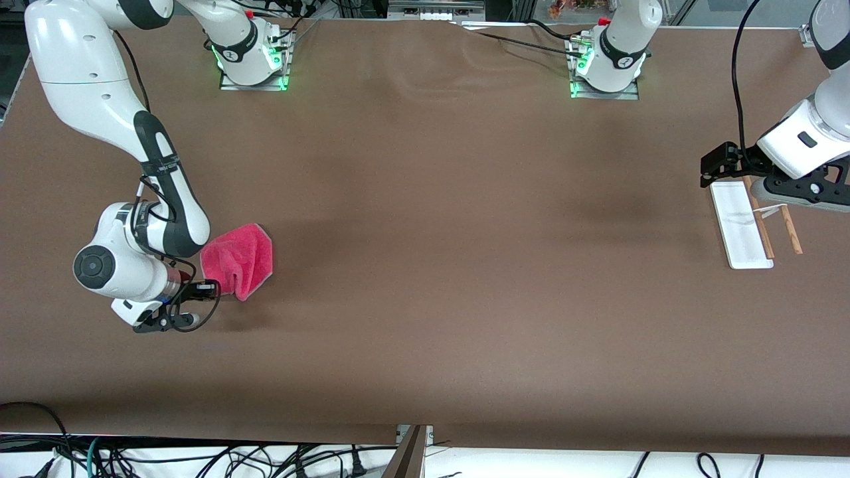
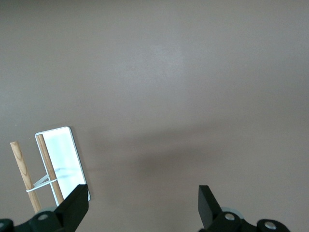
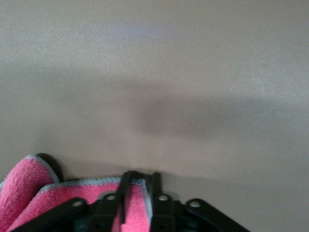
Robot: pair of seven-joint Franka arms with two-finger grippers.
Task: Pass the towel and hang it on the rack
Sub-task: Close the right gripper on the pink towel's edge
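Towel (image 3: 29, 191) being pinched (right gripper (image 3: 140, 186)), left gripper (image 2: 145, 203) waiting.

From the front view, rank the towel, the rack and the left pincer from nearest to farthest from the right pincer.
1. Towel: between the right pincer's closing fingers at the right arm's end of the table.
2. Rack: at the left arm's end of the table.
3. Left pincer: open, over the rack's end farther from the front camera; too close to the rack to rank firmly.
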